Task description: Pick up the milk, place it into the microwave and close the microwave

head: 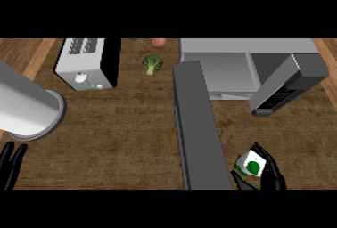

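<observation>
The milk (251,164), a small white carton with a green mark, sat at the lower right of the frame in the right hand (271,176). The black fingers (266,156) curled over its far side and the thumb came up on the near side, so the carton was pinched between them. Whether it was lifted or resting on the worktop (118,133) could not be told from this steep view.

The microwave (245,45) stood at the upper right with its cavity open. Its door (194,124) swung out as a long dark bar running down the middle of the frame, and the milk was just to the right of it, on the cavity's side. The left hand (9,165) rested at the lower left edge, fingers straight and pointing up, holding nothing. A toaster (85,62) and a piece of broccoli (153,63) lay in the upper left, well apart from the carton.

A carton like this was probably light, with thin card walls that would give if squeezed and smooth faces that could slip. Holding it across two opposite flat sides, about halfway up, looked safest, keeping it upright on the way past the door's edge into the cavity.
</observation>
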`<state>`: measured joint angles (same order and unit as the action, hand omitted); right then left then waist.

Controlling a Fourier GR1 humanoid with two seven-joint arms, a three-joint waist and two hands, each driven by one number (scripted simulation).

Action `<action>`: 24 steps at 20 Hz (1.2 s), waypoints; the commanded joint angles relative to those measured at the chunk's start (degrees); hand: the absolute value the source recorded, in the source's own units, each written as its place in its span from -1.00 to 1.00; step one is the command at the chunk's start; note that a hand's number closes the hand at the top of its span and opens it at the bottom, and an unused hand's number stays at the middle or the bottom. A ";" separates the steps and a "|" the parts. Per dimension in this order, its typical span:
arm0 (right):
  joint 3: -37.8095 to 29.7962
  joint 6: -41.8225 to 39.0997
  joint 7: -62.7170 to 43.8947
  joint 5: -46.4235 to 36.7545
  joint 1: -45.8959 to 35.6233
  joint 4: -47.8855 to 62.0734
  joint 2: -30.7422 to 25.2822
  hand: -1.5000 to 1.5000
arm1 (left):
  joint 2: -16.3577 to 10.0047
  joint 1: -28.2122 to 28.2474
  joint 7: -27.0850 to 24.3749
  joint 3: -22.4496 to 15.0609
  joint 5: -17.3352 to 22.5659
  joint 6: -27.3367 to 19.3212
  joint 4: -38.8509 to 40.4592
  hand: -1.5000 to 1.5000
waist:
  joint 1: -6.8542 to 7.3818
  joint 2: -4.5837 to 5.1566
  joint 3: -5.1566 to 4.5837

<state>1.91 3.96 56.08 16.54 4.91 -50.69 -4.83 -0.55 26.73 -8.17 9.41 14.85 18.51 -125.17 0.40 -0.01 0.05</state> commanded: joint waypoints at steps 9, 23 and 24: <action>-0.91 13.49 4.20 -1.52 2.40 -11.41 4.75 1.00 | 0.54 3.46 -2.18 0.73 1.39 2.76 0.74 -1.00 | -0.28 -0.12 -0.09; 0.76 -15.94 -7.63 -0.05 -15.45 -4.96 -11.93 1.00 | -0.97 0.28 1.00 2.09 4.52 2.95 1.43 -1.00 | -0.14 -0.08 -0.08; 0.06 -17.91 -8.84 1.56 -14.51 -7.18 -12.83 1.00 | 0.52 0.90 2.91 -3.25 0.82 -2.73 -3.78 -1.00 | -0.27 -0.11 -0.06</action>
<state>1.31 -9.71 50.83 16.93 -9.62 -53.52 -16.54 -0.57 27.24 -6.53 9.00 17.17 19.11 -125.90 0.51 -0.02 0.01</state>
